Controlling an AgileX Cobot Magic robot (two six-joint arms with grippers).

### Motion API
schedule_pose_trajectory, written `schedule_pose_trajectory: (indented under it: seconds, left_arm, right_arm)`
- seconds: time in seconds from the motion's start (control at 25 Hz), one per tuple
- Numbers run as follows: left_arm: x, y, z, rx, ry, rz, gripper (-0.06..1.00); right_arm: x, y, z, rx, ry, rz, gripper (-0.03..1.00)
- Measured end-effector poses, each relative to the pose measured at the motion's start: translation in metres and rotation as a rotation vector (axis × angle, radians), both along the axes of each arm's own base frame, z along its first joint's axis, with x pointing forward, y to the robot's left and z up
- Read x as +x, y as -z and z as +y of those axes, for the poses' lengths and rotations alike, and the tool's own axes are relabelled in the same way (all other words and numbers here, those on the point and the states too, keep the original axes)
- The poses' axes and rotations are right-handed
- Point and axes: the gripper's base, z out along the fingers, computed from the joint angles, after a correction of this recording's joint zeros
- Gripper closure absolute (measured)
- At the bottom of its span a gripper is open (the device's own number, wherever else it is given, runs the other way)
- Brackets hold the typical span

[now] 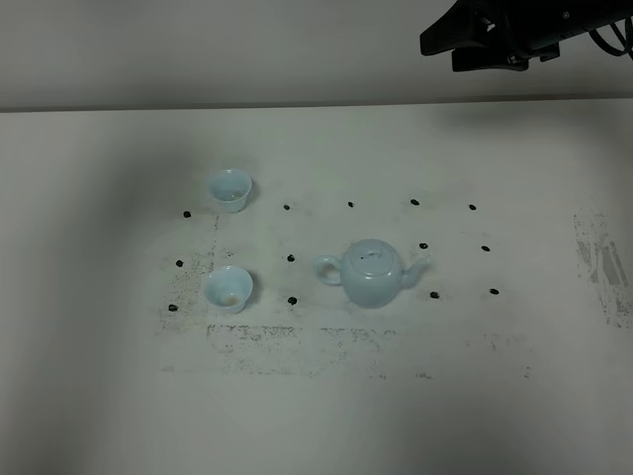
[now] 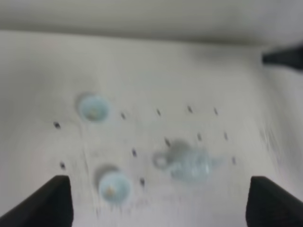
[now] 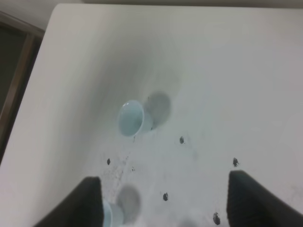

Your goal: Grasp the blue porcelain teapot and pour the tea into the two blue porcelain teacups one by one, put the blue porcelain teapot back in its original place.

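The blue porcelain teapot point(image 1: 373, 274) stands upright on the white table, lid on, handle to the left and spout to the right. It also shows, blurred, in the left wrist view point(image 2: 189, 163). The two blue porcelain teacups stand upright to its left, one farther back point(image 1: 228, 190) and one nearer point(image 1: 228, 289). My left gripper point(image 2: 158, 182) is open and empty, high above the table, and out of the exterior view. My right gripper point(image 3: 164, 177) is open and empty, high and well to the right of the far cup point(image 3: 132, 118). The near cup point(image 3: 111, 215) peeks out beside one finger.
My right arm point(image 1: 514, 35) hangs at the back right, above the table's far edge. Small dark dots point(image 1: 350, 205) mark a grid around the teapot and cups. Scuffed marks point(image 1: 297, 336) lie in front of them. The table's left edge point(image 3: 28, 85) shows in the right wrist view.
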Motion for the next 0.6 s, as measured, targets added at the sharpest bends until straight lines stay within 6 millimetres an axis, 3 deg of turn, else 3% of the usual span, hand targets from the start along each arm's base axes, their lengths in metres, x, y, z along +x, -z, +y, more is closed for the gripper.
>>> schedule_pose_trajectory:
  seconds: [0.32, 0.6]
  left_arm:
    - [-0.087, 0.037, 0.001, 0.227, -0.102, -0.075, 0.19]
    - [-0.147, 0.096, 0.006, 0.336, -0.125, -0.039, 0.19]
  right_arm:
    - [0.0, 0.0, 0.0, -0.008, -0.008, -0.01, 0.39]
    - [0.0, 0.0, 0.0, -0.013, -0.014, -0.016, 0.39]
